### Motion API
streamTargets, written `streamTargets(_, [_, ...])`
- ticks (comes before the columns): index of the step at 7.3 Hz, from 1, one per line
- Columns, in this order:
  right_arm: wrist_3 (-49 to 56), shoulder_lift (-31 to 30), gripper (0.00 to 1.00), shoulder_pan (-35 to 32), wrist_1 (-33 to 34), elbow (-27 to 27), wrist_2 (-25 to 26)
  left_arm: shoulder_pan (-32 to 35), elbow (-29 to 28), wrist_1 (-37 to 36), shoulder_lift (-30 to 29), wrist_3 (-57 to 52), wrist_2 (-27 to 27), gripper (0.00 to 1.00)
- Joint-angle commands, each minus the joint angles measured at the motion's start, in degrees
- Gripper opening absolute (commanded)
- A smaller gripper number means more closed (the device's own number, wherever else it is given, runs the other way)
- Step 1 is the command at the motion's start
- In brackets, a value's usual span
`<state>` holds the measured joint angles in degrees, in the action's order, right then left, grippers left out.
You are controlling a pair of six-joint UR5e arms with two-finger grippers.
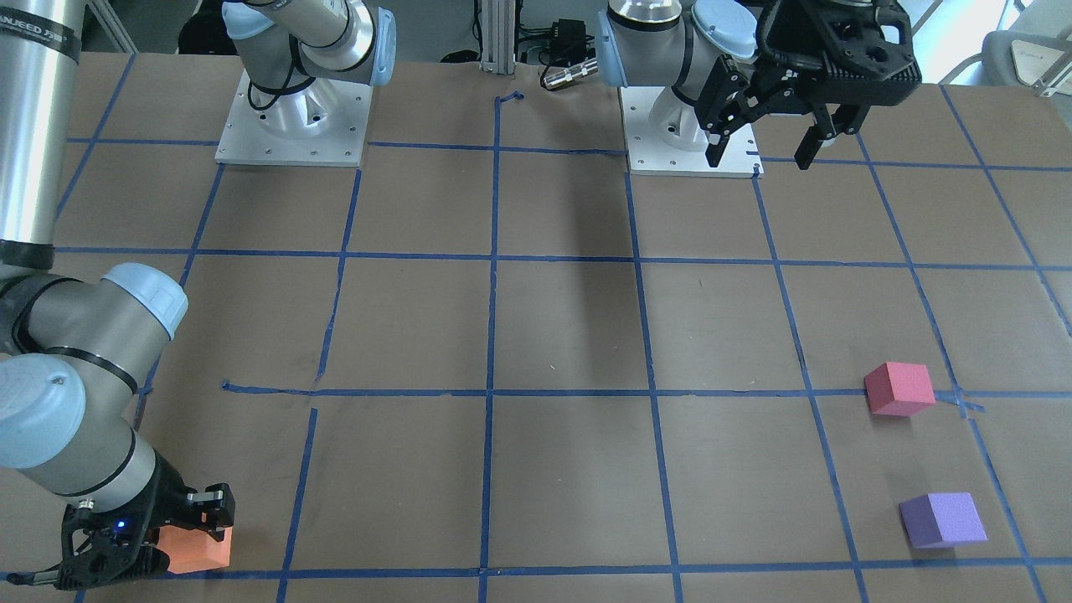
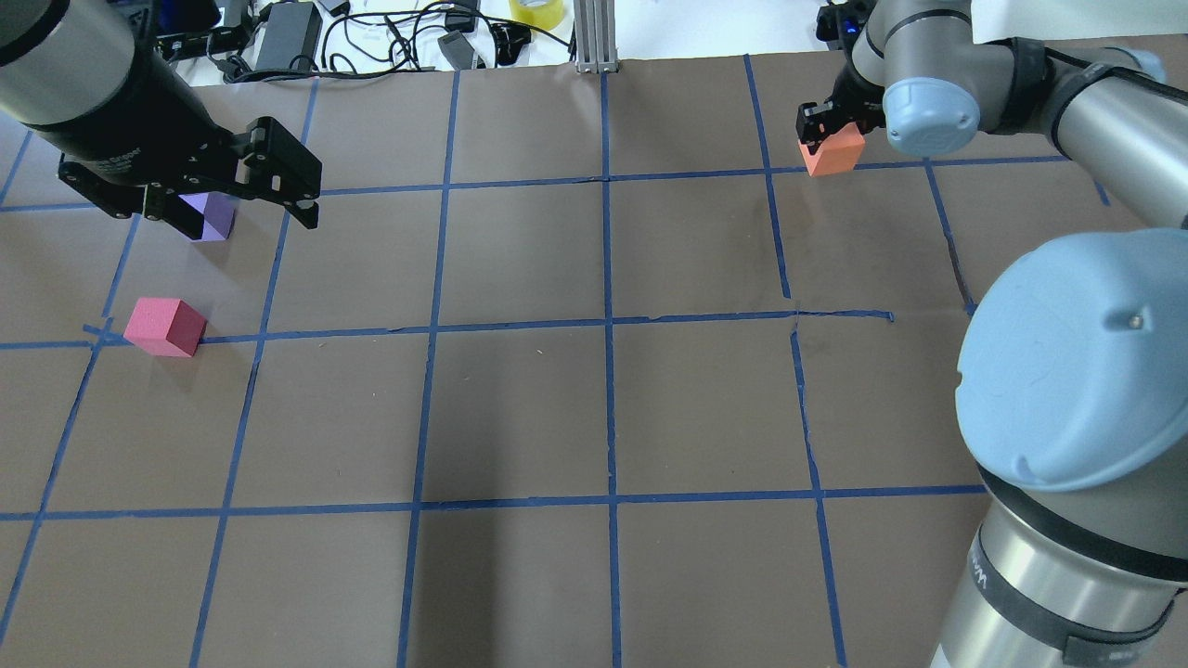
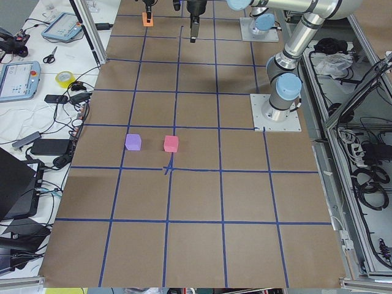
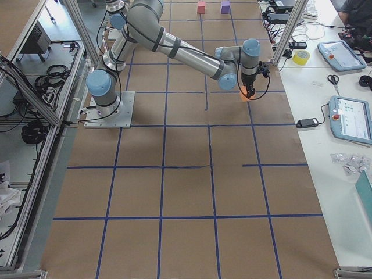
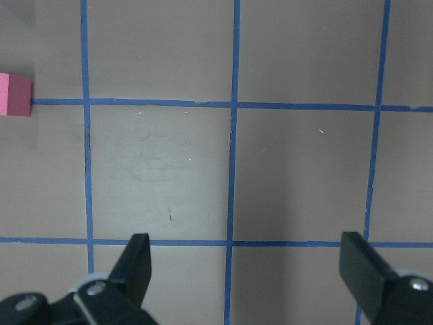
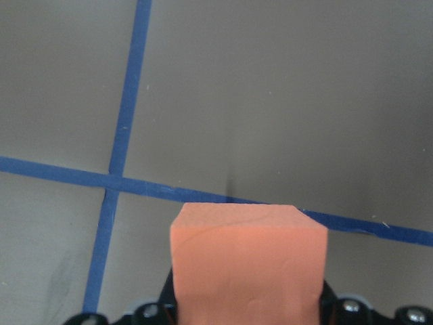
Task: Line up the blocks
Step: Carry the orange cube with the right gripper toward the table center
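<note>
1. right gripper (image 1: 151, 536) clamped the orange block (image 1: 201, 548), well apart from the others.
2. left gripper (image 1: 762, 155) hung wide apart, empty.
3. pink block (image 1: 899, 389) and purple block (image 1: 942, 519) lay near together; no line yet.

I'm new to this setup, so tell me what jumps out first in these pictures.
The right gripper holds the orange block at a far table corner, away from the others. The pink block and purple block sit side by side on the opposite end, and the left gripper hangs open, empty, above the table.
</note>
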<state>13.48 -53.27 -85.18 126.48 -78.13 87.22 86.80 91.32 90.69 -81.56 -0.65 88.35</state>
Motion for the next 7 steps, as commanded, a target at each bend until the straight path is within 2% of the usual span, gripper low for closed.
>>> streamTargets(1, [-12.8, -0.34, 0.0, -7.33, -1.06, 0.97, 0.14, 0.04, 0.0, 0.1, 0.0, -0.06, 0.07, 1.0])
streamTargets(2, [-20.61, -0.34, 0.0, -11.89, -0.8, 1.32, 0.14, -0.05, 0.0, 0.01, -0.18, -0.06, -0.02, 1.0])
streamTargets(7, [-32.96, 3.08, 0.0, -20.1, -0.09, 2.11, 0.06, 0.04, 0.0, 0.01, -0.09, -0.06, -0.02, 1.0])
